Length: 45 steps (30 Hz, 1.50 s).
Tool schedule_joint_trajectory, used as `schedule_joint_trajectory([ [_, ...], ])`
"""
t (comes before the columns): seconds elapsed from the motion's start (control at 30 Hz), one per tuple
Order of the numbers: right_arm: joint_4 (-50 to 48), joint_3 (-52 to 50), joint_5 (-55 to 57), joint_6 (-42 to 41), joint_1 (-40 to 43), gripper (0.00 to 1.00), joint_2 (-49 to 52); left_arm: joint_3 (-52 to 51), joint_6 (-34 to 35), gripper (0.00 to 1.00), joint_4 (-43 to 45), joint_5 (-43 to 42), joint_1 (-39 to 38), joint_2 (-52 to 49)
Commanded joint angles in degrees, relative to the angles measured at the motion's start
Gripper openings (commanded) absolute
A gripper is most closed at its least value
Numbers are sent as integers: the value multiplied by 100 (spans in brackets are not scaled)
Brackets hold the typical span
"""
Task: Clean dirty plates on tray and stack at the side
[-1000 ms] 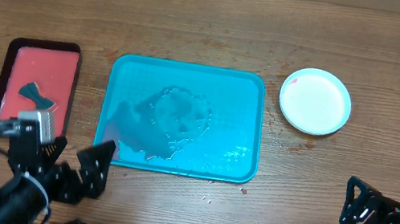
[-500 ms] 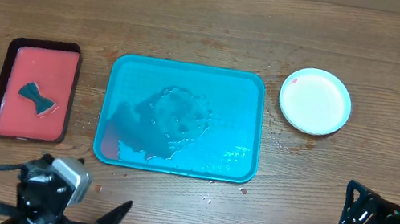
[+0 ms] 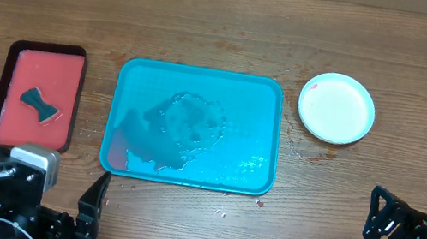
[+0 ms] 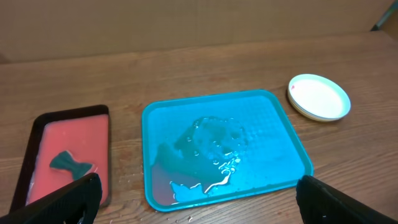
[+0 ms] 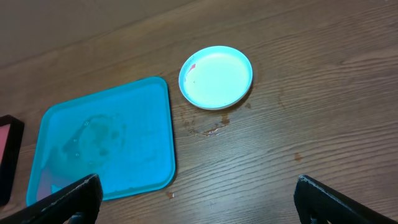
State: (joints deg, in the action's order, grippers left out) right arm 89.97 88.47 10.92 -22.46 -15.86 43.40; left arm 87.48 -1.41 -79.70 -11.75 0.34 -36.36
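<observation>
The teal tray [image 3: 204, 72] lies flat in the middle of the table, its long axis running left to right across my overhead view. It holds only a puddle of water [image 3: 187, 124], with a reddish smear [image 3: 115, 158] in its near left corner. To its left, apart from it, sits a small dark-rimmed tray [image 3: 47, 47] with a pink-red inside and a dark bow-shaped sponge [image 3: 39, 104] in it. The plates [image 3: 336, 108] sit face up on the bare wood to the tray's right, clear of its rim. The top one is white with a red fleck at its edge, and I cannot count what lies beneath. The left pincer [image 4: 199, 183] is spread wide and grasps nothing. The right pincer [image 5: 198, 183] is likewise wide apart and empty, and neither touches anything.
</observation>
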Motion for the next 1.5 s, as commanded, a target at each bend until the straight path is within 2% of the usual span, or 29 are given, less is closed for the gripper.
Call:
schedule_joint_trajectory([
  [0.0,-31,-13,63,-9,-26,100,0,-37,120,100,0,168,-31,37],
  [0.67,76,-22,66,-7,-72,100,-22,-37,120,100,0,168,-31,37],
  [0.77,-254,-306,63,24,122,100,-151,-37,120,100,0,168,-33,37],
  [0.9,-1451,-1499,-170,343,533,100,-638,-37,120,100,0,168,-33,37],
  [1.03,-3106,-3132,-719,780,957,100,-1471,-37,120,100,0,168,-33,37],
  [1.17,-4572,-4719,-1099,793,1443,100,-2439,-37,120,100,0,168,-33,37],
  [1.2,-5110,-5388,-1259,793,1532,100,-2833,-37,120,100,0,168,-33,37],
  [1.33,-5980,-6557,-1480,772,1528,100,-3600,-37,120,100,0,168,-33,37],
  [1.47,-6789,-7313,-1537,750,1528,100,-4089,-37,120,100,0,168,-31,37],
])
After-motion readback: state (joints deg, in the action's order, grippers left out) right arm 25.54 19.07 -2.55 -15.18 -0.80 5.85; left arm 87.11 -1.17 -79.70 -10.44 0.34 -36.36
